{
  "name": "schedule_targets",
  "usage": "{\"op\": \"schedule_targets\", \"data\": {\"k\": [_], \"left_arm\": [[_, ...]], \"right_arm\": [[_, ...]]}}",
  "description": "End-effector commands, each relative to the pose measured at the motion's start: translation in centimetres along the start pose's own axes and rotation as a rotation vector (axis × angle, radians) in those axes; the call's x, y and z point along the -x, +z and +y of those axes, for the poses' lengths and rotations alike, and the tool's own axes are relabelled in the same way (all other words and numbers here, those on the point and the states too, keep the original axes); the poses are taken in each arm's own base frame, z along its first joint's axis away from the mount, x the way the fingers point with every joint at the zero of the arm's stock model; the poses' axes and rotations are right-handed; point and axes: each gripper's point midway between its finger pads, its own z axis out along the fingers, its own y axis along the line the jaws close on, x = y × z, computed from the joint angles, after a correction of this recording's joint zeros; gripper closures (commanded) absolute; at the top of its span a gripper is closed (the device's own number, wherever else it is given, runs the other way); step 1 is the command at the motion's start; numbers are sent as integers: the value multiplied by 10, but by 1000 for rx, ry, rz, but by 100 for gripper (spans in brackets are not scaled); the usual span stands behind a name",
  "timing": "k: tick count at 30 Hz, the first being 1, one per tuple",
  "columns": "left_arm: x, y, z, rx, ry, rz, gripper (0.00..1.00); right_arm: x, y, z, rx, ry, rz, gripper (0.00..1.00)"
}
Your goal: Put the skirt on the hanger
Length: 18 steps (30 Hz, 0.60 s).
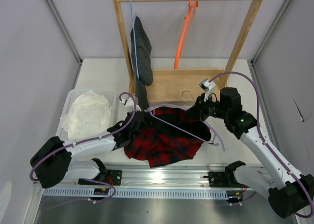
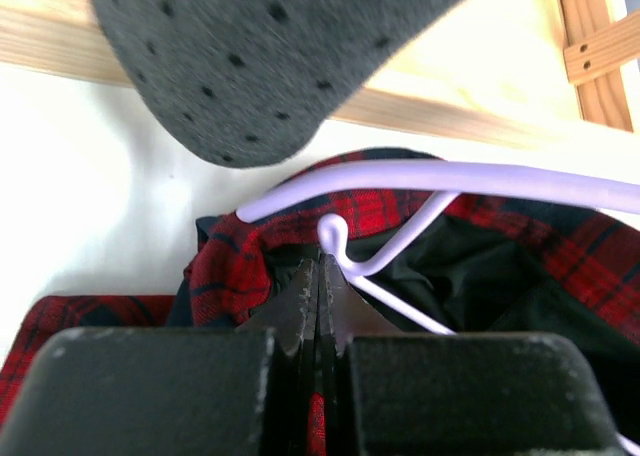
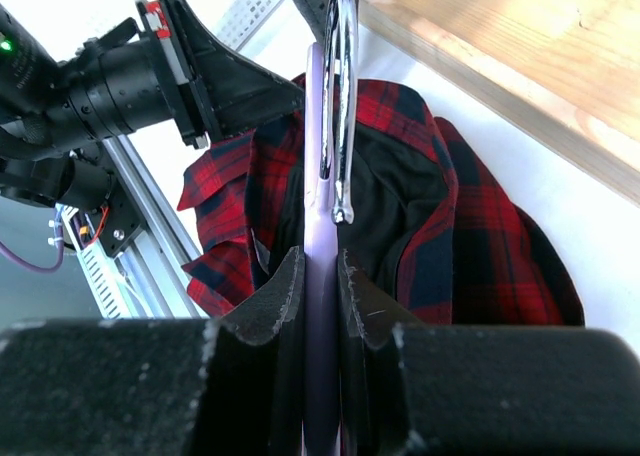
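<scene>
Lying bunched on the table (image 1: 98, 71) just in front of the rack's base board (image 1: 181, 81), the skirt (image 1: 162, 140) is spread between the two arms, with its near hem close to the metal rail (image 1: 162, 177) at the table's front edge. The hanger (image 2: 480, 176) is laid slantwise over the skirt, and its lower bar is seen to pass over the dark lining at the waist opening. The hanger's neck is clamped between the narrowly set fingers of the right gripper (image 3: 320, 276), and the silvery hook (image 3: 342, 106) stands just beyond the fingertips. The left gripper (image 2: 320, 276) is pressed together, with a thin strip of plaid caught between its fingers and the hanger's notched end just past their tips. A small red tab (image 3: 150, 14) is carried on the left gripper, but it is too small to be read. The far side is closed off by the rack, from whose rail an orange hanger (image 1: 185, 32) and a dotted grey garment (image 1: 141, 49) are hung; the garment's lower end hangs close over the skirt's far edge. To the left, a white cloth (image 1: 88, 113) is held in a basket (image 1: 68, 98). Bare table is left to the right of the skirt, behind the right arm.
</scene>
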Motion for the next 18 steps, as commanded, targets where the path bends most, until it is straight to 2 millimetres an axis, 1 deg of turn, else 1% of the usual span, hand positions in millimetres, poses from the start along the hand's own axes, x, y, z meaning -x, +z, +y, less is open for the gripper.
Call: {"op": "schedule_targets", "data": {"k": [1,7,10,13,14,18], "left_arm": [[23,-1,-1,7,-31,-75,100],[22,1,8,32,-46,-78,100],[21,3,9,33,-53,-79,100],[21,4,9,31,-67,-85,100],[23,4,7,28,-74,-92,100],[22,7,9,46,-73,-94,100]], "right_arm": [[13,-4,5,-7,-3,-48,100],[14,-7,1,-48,26,-35,100],[17,-6,-1,-62,49,-32,100],[22,-4,0,-61,95,-37,100],[23,-4,0,-56,100,-37,100],[25,-4,2,-54,116,-38,100]]}}
